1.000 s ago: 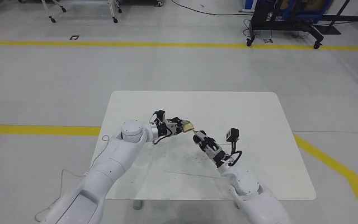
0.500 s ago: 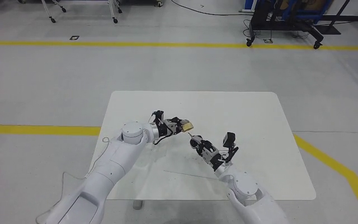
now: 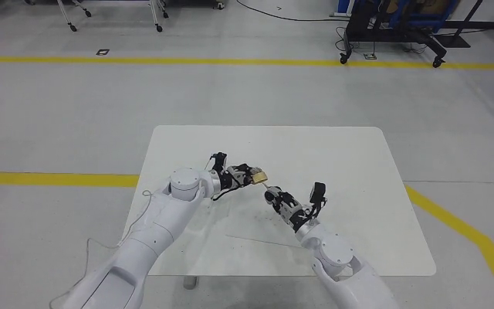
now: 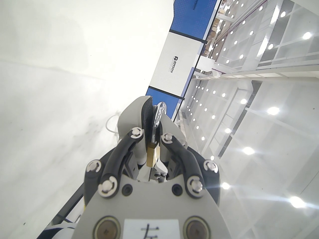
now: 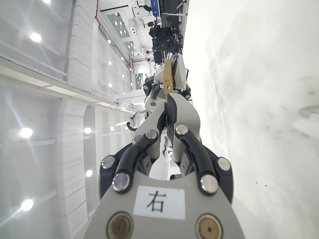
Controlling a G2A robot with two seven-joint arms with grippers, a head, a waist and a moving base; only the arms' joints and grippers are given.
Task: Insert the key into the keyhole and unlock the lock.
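Note:
The brass padlock hangs above the middle of the white table, with my left gripper shut on it. In the left wrist view its brass body and silver shackle sit between the fingers. My right gripper is just beyond the lock, toward the table's near right, shut on the key. In the right wrist view the key's thin blade sticks out from the black pads and meets the end of the padlock. How deep it sits is hidden.
Both grippers are raised over the table's middle, with bare tabletop all around them. A faint seam runs across the near part of the surface. Carts and racks stand far off on the floor.
The right wrist has turned and its forearm has swung a little toward the near edge, with its gripper still at the lock. The left gripper and padlock have barely moved.

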